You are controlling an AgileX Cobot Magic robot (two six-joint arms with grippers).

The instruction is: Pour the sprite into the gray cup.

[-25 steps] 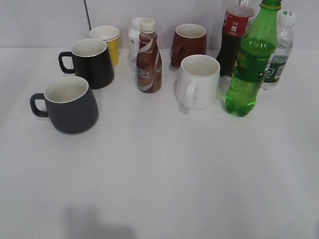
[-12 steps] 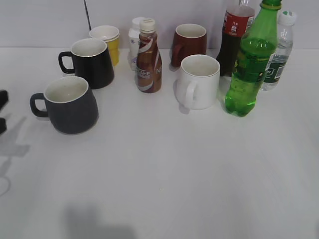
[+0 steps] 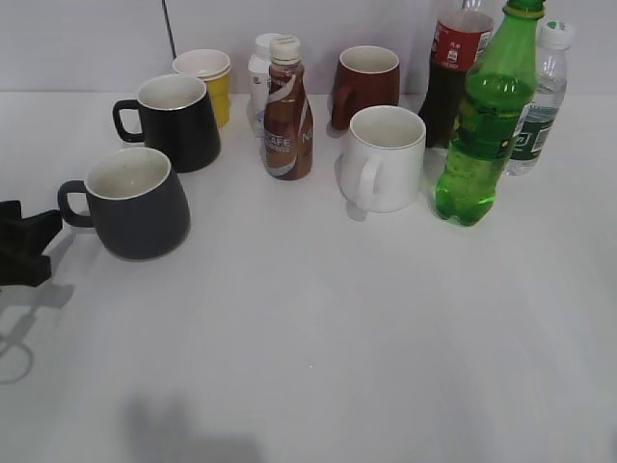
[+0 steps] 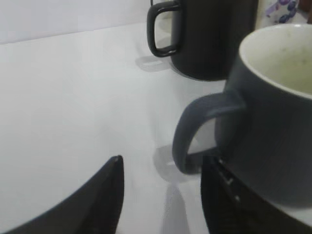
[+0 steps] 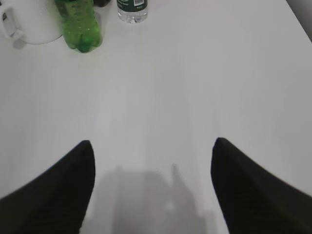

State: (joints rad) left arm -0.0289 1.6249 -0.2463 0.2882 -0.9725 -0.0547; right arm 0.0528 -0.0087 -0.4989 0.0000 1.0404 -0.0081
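The sprite point(image 3: 487, 121) is a tall green bottle standing upright at the right back of the table; its base also shows in the right wrist view point(image 5: 80, 27). The gray cup point(image 3: 135, 203) stands at the left, handle pointing left; it fills the right of the left wrist view point(image 4: 273, 122). My left gripper point(image 3: 27, 246) is open and empty, just left of the cup's handle; in its wrist view the fingertips point(image 4: 163, 168) sit on either side of the handle's lower end. My right gripper point(image 5: 151, 146) is open, empty, above bare table, out of the exterior view.
A black mug point(image 3: 178, 121) stands behind the gray cup. A yellow cup point(image 3: 210, 82), a coffee bottle point(image 3: 287, 111), a brown mug point(image 3: 366, 85), a white mug point(image 3: 383, 159), a cola bottle point(image 3: 453, 72) and a water bottle point(image 3: 538, 101) crowd the back.
My left gripper has come in from the left edge toward the gray cup's handle. The cups and bottles have not moved.
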